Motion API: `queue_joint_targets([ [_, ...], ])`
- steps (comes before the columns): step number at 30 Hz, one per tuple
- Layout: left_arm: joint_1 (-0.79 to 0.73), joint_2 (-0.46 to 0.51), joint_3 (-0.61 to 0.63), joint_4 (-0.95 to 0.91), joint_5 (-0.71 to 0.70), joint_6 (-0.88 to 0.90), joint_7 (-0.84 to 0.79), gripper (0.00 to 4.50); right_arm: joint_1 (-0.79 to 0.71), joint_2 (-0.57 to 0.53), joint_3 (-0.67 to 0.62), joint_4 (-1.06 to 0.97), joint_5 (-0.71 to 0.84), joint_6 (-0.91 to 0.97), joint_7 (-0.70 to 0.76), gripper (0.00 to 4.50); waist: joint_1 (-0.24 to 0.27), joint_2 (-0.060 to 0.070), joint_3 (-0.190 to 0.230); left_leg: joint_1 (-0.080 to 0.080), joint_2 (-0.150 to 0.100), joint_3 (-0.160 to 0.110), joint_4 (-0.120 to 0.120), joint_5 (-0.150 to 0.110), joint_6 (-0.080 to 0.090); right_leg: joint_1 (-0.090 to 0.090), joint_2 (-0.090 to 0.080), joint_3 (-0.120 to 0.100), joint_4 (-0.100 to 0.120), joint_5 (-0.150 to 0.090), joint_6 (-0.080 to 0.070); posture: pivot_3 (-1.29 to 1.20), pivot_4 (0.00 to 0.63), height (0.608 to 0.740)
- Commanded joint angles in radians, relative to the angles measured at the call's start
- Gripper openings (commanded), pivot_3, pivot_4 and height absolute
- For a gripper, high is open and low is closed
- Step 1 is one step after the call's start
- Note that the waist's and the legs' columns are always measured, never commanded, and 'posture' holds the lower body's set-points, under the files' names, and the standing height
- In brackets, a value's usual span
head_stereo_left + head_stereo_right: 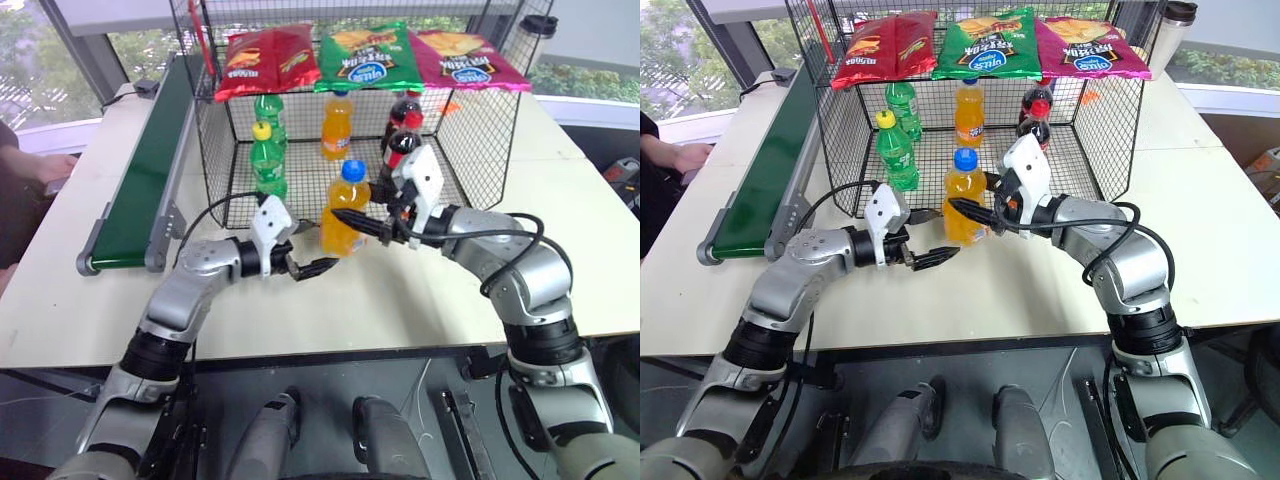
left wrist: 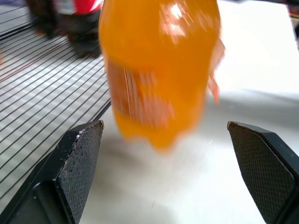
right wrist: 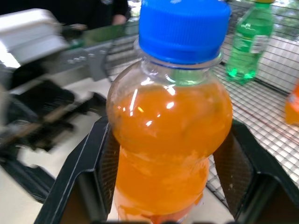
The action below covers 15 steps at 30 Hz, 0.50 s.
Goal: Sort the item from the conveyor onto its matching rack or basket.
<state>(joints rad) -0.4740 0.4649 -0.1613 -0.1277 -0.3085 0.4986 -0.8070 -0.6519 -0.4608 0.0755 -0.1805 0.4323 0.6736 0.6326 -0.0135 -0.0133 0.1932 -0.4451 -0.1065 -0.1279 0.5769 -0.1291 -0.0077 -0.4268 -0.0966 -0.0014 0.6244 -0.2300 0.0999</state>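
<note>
Orange soda bottle point(image 1: 345, 212) upright just before the wire cage point(image 1: 480, 140) mouth, clamped by the right gripper point(image 1: 352, 220); left gripper point(image 1: 318, 268) spread, empty. Placement inside remains.

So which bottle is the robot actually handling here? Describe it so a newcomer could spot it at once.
Find the black wire-mesh cage on the white table. At its open front, the right gripper is clamped on an orange soda bottle. Unlike the other orange bottle standing deeper inside, this one is in the gripper.
</note>
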Motion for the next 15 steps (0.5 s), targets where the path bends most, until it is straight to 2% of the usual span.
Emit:
queue_joint_targets([
  [1,0.039,0.029,0.094,-0.08,-0.01,0.026,0.059,4.43,-0.101,0.066,-0.02,0.095,-0.087,-0.106,-0.106,2.32,-0.003,0.0,0.0,0.001,0.0,0.0,0.0,0.0,0.0,0.0,0.0,0.0,0.001,-0.001,-0.001,0.0,0.15,0.738],
  [6,0.077,-0.036,0.141,-0.09,0.036,-0.01,0.218,4.43,-0.175,0.144,-0.023,0.279,-0.17,-0.215,-0.179,2.32,0.003,0.0,0.0,0.001,0.0,0.0,0.0,0.001,-0.001,0.0,0.001,0.0,0.004,-0.001,-0.002,0.0,0.15,0.738],
  [15,0.152,-0.166,0.094,-0.127,0.119,-0.044,0.381,4.43,-0.279,0.239,-0.037,0.599,-0.254,-0.425,-0.224,2.32,-0.001,0.0,0.0,0.002,-0.001,0.0,0.0,0.001,-0.002,-0.001,0.001,0.001,0.006,0.001,0.002,0.0,0.15,0.738],
])
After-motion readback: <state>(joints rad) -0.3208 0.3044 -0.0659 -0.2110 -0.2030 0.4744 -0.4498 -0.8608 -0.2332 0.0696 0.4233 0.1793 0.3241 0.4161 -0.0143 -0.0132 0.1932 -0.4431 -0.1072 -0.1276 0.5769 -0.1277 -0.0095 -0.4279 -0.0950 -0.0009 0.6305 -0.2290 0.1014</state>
